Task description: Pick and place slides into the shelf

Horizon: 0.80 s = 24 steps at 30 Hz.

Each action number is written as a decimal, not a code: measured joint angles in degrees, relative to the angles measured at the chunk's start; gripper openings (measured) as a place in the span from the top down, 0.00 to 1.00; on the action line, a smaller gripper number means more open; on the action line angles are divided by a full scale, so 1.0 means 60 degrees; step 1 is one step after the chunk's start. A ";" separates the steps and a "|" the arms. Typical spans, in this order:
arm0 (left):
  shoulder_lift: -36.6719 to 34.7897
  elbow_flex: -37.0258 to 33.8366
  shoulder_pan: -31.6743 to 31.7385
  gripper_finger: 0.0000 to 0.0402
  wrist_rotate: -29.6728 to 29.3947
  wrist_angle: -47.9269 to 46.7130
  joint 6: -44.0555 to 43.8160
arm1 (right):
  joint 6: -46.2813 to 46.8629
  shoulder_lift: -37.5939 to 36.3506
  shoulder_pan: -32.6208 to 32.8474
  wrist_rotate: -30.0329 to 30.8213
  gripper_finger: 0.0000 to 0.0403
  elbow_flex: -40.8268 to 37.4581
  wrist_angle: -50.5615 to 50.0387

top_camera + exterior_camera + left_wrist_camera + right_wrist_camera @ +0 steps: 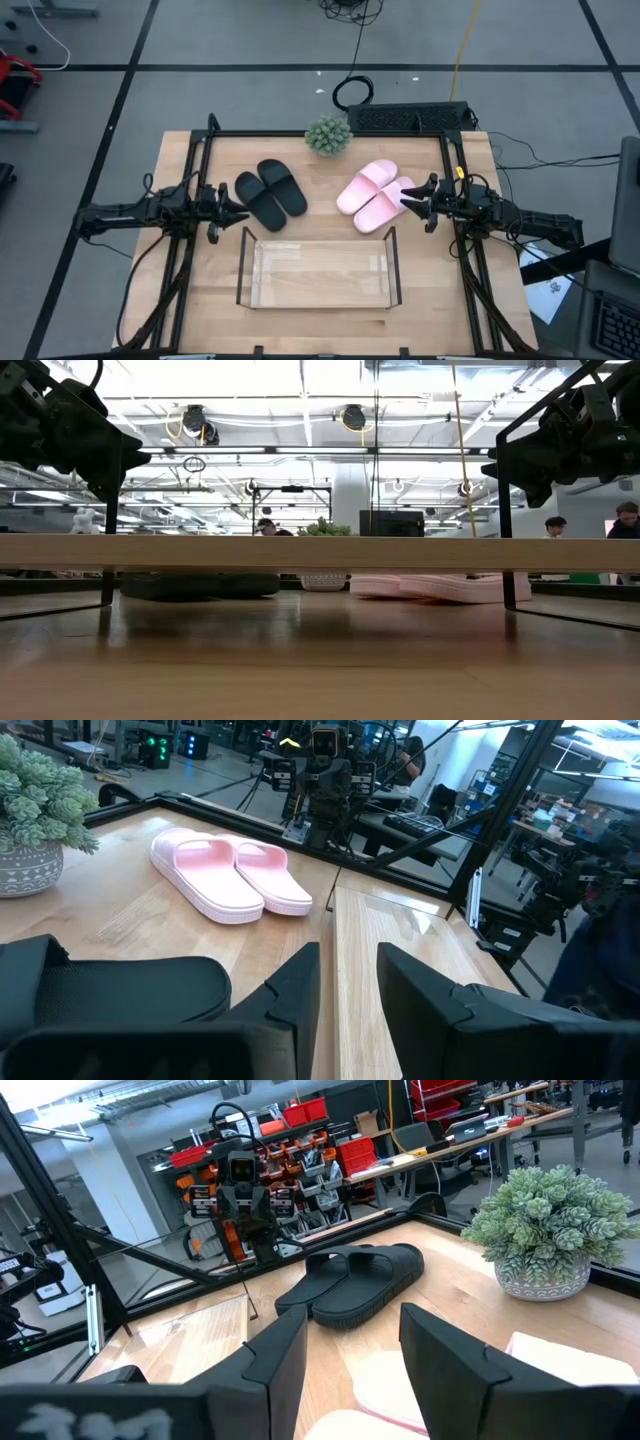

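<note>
From above, the matte black pair of slip-on slides and the pale pink pair lie side by side on the far half of the wooden table, while the light wooden shelf with black wire ends sits empty nearer the front, so I judge all four slides are yet to be placed. At table height, both pairs rest flat beyond the shelf, the arms hanging above at either side. The wrist views show the left gripper just left of the black pair and the right gripper over the pink pair's right edge, each with fingers spread and holding nothing
</note>
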 joint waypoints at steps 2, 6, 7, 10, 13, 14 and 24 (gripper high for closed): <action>0.0000 -0.0001 -0.0002 0.74 -0.0002 0.0000 0.0000 | 0.0000 -0.0002 0.0002 0.0000 0.62 0.0000 0.0000; -0.0002 -0.0001 0.0000 0.74 -0.0001 -0.0002 0.0000 | 0.0002 -0.0003 -0.0002 0.0000 0.62 0.0000 -0.0001; -0.0002 0.0001 0.0000 0.74 0.0001 -0.0004 0.0000 | 0.0002 0.0000 -0.0001 -0.0003 0.62 -0.0003 0.0002; -0.0001 -0.0002 0.0000 0.74 0.0002 -0.0004 0.0000 | 0.0002 -0.0003 0.0000 0.0004 0.62 -0.0002 0.0031; -0.0001 0.0000 -0.0002 0.74 -0.0001 -0.0002 0.0000 | 0.0003 0.0000 0.0001 0.0008 0.62 -0.0001 0.0042; -0.0001 0.0001 0.0000 0.74 0.0002 -0.0001 0.0000 | 0.0082 -0.0003 0.0000 0.0002 0.62 -0.0003 0.0047; 0.0001 -0.0002 0.0001 0.74 -0.0801 0.1133 0.0382 | 0.3627 0.0000 -0.0001 0.0864 0.62 -0.0004 0.2662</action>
